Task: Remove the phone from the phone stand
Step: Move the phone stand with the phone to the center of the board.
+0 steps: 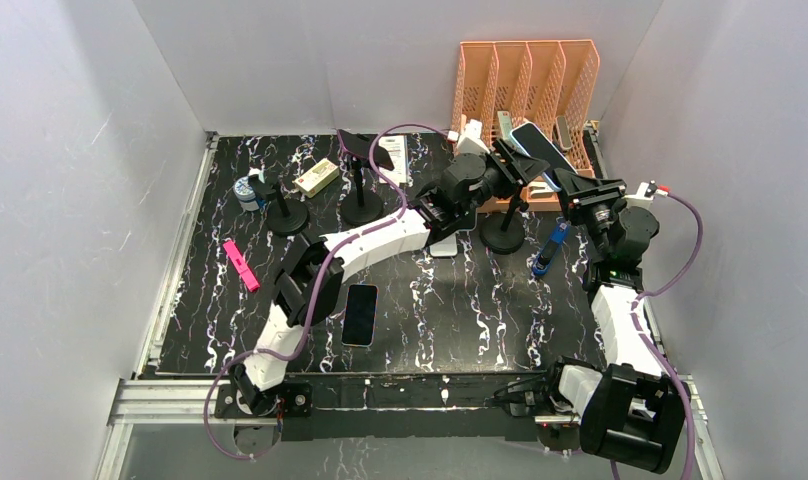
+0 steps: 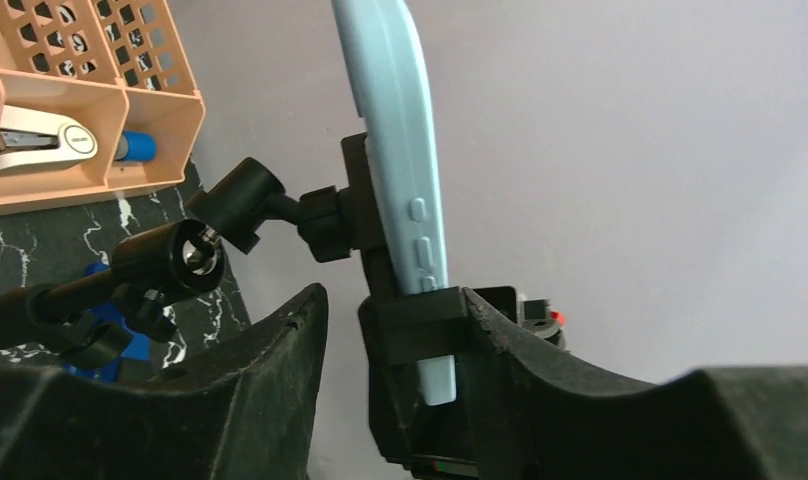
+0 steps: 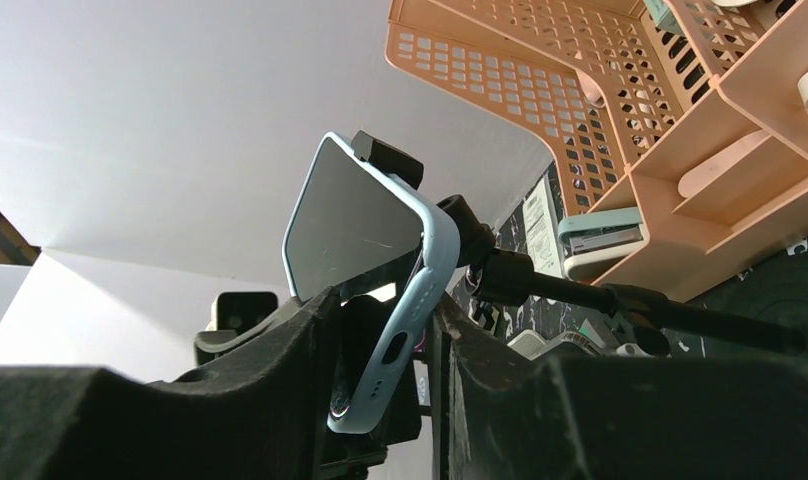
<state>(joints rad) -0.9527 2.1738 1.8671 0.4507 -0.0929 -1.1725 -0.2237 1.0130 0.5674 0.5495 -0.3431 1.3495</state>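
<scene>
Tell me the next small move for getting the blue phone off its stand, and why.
Probably close the left gripper on the stand's clamp to brace it: a gap shows beside one finger. The right gripper looks pinched on the phone, which sits in the clamp, so pulling unbraced might tip the stand.

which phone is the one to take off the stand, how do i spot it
Find the orange file rack at the back right of the table. Just in front of it a black stand with a round base holds the phone up at a tilt. It is the one in a pale blue case, unlike the black phone lying flat near the front.
</scene>
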